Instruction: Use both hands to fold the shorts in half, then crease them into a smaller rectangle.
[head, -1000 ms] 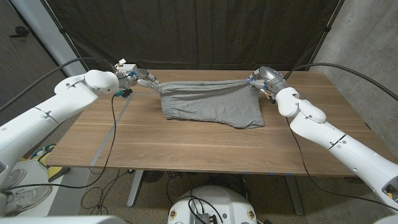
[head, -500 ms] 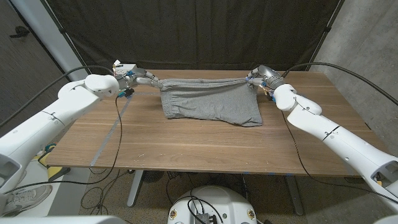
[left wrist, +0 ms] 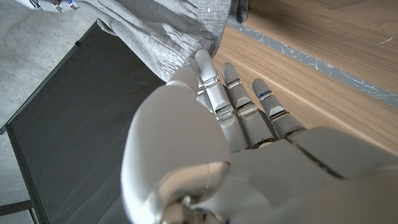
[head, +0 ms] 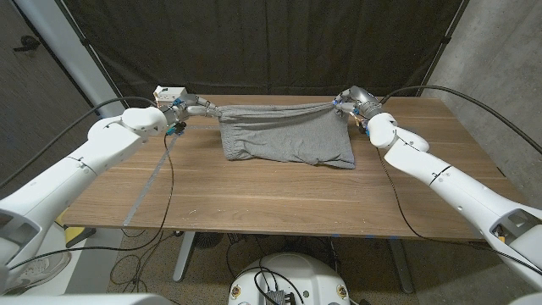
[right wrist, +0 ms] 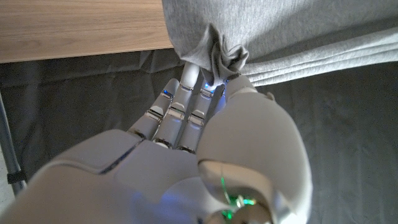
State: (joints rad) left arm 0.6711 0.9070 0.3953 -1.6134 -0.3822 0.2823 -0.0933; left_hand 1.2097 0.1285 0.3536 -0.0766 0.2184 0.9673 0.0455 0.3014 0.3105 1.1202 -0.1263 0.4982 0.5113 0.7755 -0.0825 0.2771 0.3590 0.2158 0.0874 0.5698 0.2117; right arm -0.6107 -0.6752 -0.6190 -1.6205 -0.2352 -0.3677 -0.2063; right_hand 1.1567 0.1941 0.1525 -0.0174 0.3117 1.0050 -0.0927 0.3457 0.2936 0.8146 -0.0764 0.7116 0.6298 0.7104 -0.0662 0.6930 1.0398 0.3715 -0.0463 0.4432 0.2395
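Grey shorts [head: 286,136] hang stretched over the far part of the wooden table [head: 279,191], their long side edge pulled taut between both hands and their lower edge lying on the wood. My left hand [head: 196,106] grips the left top corner of the grey shorts [left wrist: 168,31]. My right hand [head: 349,102] pinches the right top corner, where the cloth of the shorts [right wrist: 261,31] bunches against my fingertips [right wrist: 189,74].
A strip of grey tape [head: 152,182] runs along the table's left side. A small white box [head: 169,93] sits at the far left corner. Black curtains hang behind the table. Cables trail from both arms over the table's sides.
Both hands have carried the stretched side edge a little farther toward the table's back edge, and the shorts' lower edge has slid back with it.
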